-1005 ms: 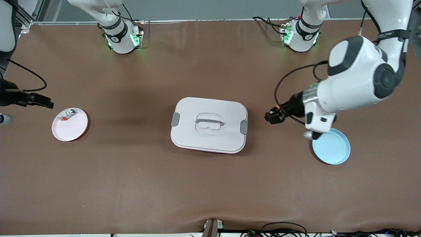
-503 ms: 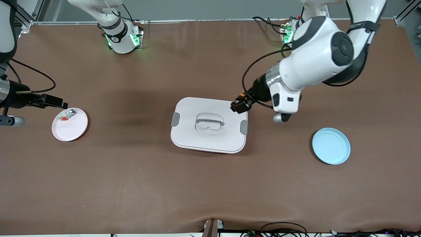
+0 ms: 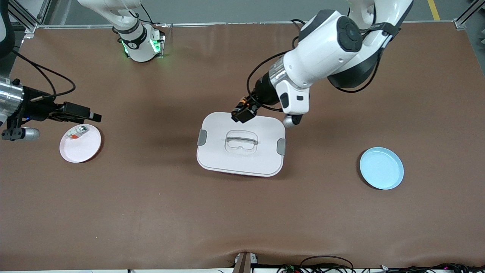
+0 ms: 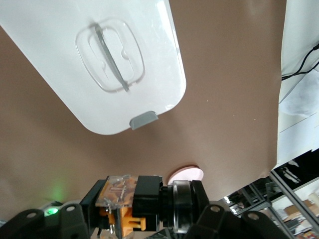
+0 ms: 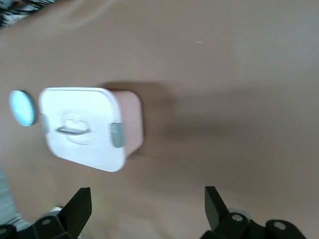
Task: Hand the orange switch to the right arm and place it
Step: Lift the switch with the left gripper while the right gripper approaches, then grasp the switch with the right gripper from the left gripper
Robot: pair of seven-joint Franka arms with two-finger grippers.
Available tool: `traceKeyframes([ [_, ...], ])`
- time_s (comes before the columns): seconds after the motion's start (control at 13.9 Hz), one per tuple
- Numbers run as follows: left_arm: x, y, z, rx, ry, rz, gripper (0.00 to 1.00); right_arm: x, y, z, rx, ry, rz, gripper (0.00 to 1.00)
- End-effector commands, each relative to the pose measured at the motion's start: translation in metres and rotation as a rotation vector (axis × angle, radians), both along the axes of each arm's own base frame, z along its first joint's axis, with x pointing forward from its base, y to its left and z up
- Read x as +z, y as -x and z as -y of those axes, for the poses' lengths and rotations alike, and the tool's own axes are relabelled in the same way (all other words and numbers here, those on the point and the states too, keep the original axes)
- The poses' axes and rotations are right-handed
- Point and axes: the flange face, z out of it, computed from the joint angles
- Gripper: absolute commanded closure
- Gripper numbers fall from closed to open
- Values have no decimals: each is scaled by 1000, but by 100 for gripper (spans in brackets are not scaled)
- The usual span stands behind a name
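White box, blue plate, pink plate.

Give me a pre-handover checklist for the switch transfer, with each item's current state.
1. Orange switch clamped in the left gripper: ok, jaws shut on it.
2. Left gripper in the middle zone: ok, it is over the edge of the white lidded box that lies farthest from the front camera.
3. Right gripper ready to receive: ok, jaws open and nothing between them.
4. Right gripper at the meeting point: not ok, it is over the table by the pink plate.
5. Pink plate free for placing: not ok, a small orange-and-white part lies on it.
6. Blue plate free: ok, nothing on it.
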Motion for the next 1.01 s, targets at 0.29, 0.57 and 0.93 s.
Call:
traceKeyframes([
  [0.29,-24,9,39,201,67,-154,73,0,45,-99,19,-180,125,0],
  [0.57,-22,21,58,236,102,-166,73,-7,49,-140,5,-283,123,0],
  [0.93,-21,22,60,261,118,-173,73,-7,56,-173,24,-322,124,0],
])
